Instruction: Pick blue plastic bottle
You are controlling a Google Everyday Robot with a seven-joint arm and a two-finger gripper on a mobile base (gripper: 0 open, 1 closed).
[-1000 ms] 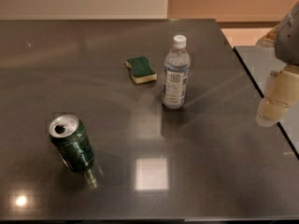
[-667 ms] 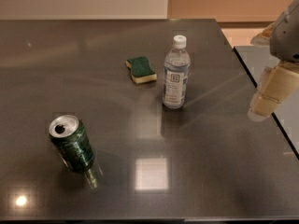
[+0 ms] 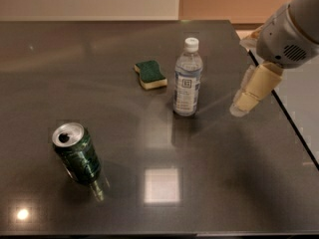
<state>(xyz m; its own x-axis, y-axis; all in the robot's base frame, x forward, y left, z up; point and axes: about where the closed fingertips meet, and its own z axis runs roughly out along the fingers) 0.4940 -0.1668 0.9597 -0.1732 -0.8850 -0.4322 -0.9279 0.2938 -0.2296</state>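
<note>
The blue plastic bottle [image 3: 188, 78] stands upright near the middle of the dark table [image 3: 149, 133]. It is clear and bluish with a white cap and a pale label with a small dark square logo. My gripper [image 3: 244, 103] hangs from the arm at the right, a little to the right of the bottle and apart from it, with its tan fingers pointing down and left over the table.
A green can [image 3: 77, 154] stands at the front left. A green and yellow sponge [image 3: 150, 74] lies just left of the bottle. The table's right edge [image 3: 284, 113] runs close behind the gripper.
My gripper has moved left and a little down, over the table's right edge toward the bottle. The bottle, can and sponge have not moved.
</note>
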